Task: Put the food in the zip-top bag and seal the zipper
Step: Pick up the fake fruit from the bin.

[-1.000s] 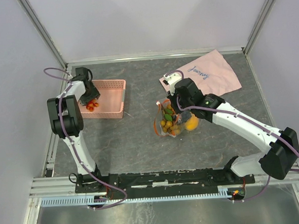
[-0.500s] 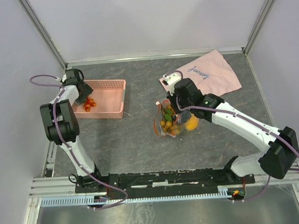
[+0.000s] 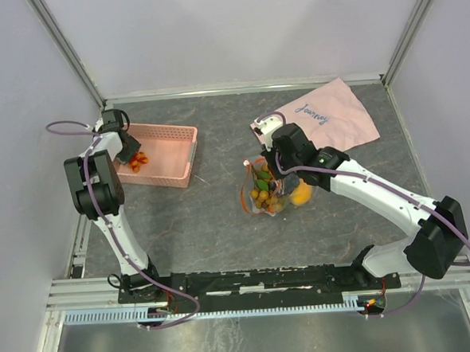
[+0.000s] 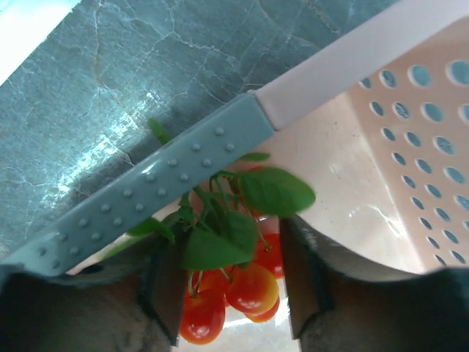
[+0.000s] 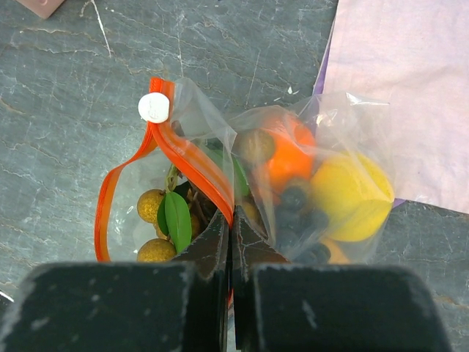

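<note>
Grey marbled table point(image 3: 222, 225), metal rail point(image 3: 237, 86) along back and sides. Pink plastic basket point(image 3: 159, 179) at back left, rectangular, set slightly askew, walls perforated with round holes. Pink cloth point(image 3: 343, 117) lying flat at back right, turned at an angle, blue handwriting near its far edge, one corner close to back rail. Basket and cloth well apart. Thin pale strand point(image 3: 200, 180) on table just beside basket's near right corner, too small to identify
</note>
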`<state>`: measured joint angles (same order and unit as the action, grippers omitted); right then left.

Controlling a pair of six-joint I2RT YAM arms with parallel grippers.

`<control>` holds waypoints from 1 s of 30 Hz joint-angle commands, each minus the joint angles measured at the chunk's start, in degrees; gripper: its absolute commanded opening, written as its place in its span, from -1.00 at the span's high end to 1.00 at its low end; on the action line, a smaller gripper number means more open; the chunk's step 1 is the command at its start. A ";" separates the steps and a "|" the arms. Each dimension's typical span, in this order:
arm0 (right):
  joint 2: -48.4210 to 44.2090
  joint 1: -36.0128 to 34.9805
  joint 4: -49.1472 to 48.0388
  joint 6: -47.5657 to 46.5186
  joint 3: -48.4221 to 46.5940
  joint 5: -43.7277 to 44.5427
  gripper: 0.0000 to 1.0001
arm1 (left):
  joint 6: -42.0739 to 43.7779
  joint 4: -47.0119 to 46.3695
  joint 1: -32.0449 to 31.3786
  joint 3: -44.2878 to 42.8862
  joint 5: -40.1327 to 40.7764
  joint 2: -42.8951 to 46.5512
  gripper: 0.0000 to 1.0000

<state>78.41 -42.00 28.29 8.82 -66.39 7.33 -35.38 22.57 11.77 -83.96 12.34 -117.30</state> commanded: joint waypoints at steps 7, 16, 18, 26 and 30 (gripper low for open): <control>0.30 0.06 -1.45 -0.76 -0.72 -0.20 0.96 | 2.49 1.27 0.17 -4.44 1.22 -2.52 0.44; 0.16 0.02 -0.67 -0.72 -1.67 -0.01 0.96 | 2.99 0.59 -0.77 0.17 -0.61 5.42 0.79; 0.08 0.03 -0.17 -0.79 -1.97 0.69 0.97 | 2.01 0.28 -1.17 1.78 -1.17 7.74 0.85; -0.41 0.05 1.15 -0.50 -3.56 2.70 0.97 | -0.90 -1.87 -3.81 8.96 -4.06 19.98 0.89; -0.30 0.05 1.78 -0.17 -4.41 3.59 0.97 | -1.44 -2.38 -4.07 11.71 -3.43 24.23 0.90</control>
<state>78.72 -42.00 30.24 8.67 -67.37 8.60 -34.96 23.42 8.01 -73.95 9.37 -98.72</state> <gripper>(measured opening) 0.024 0.080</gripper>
